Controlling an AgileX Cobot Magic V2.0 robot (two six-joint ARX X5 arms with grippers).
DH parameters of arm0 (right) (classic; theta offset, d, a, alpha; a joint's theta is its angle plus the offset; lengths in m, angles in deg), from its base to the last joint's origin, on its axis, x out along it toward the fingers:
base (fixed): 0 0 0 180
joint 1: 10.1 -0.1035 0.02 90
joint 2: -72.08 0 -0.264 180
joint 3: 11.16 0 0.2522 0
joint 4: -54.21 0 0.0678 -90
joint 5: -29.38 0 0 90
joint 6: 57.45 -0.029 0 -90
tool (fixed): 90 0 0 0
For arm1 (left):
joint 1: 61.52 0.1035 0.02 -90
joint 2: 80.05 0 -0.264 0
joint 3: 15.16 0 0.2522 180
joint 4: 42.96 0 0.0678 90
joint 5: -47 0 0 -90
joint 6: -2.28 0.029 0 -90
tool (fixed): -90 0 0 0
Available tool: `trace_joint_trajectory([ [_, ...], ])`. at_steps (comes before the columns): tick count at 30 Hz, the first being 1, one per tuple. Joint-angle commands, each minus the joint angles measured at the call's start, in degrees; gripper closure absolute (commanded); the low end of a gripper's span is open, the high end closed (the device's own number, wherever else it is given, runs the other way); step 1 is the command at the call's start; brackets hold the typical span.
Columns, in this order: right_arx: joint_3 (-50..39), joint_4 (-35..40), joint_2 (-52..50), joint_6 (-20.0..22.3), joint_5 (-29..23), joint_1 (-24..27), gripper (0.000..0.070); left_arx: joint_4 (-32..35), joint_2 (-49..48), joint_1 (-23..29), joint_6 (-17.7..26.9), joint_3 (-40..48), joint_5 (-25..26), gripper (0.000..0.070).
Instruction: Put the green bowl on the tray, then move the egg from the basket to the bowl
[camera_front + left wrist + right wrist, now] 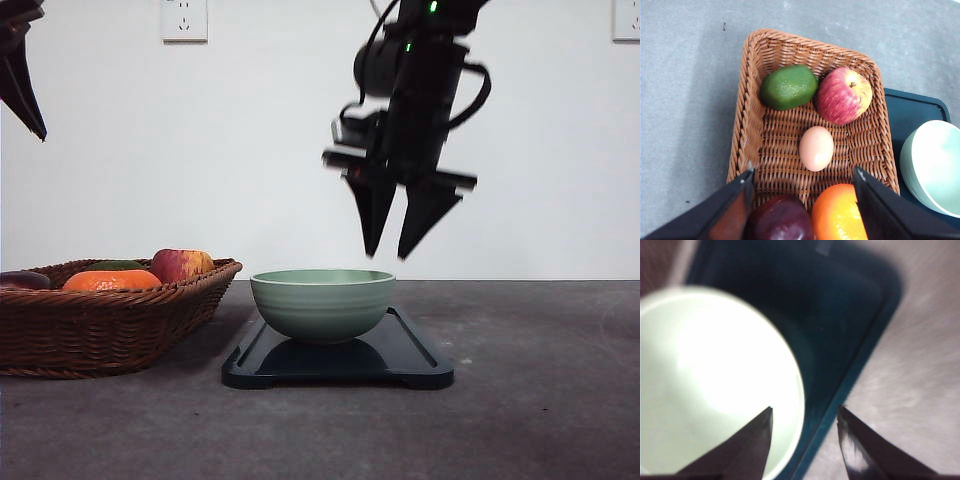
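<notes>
Your grey tabletop carries the wicker basket at its left edge and the dark tray near the middle. The green bowl sits upright on the tray, toward its basket-side end. Your right gripper hangs above the bowl's rim, fingers narrowly parted and empty. Your left gripper hovers over the basket, fingers spread wide, holding nothing. In the basket lie an apple, an avocado, an orange, a dark plum, and the egg in the middle.
</notes>
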Motion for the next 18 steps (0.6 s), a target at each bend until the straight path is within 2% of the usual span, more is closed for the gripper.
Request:
trace_joint_trajectory([
  [1, -0.19, 2.49, -2.18, 0.59, -0.38, -0.70, 0.0446, 0.15, 0.37, 0.04, 0.61, -1.51, 0.27, 0.0309],
  [9, -20.19, 20.53, -15.58, 0.59, 2.63, -0.77, 0.0446, -0.75, 0.37, 0.04, 0.61, -1.51, 0.27, 0.0309],
  [18, -46.44, 37.77, -34.40, 0.71, 2.21, -0.75, 0.0447, -0.97, 0.37, 0.04, 0.61, -1.51, 0.27, 0.0309],
])
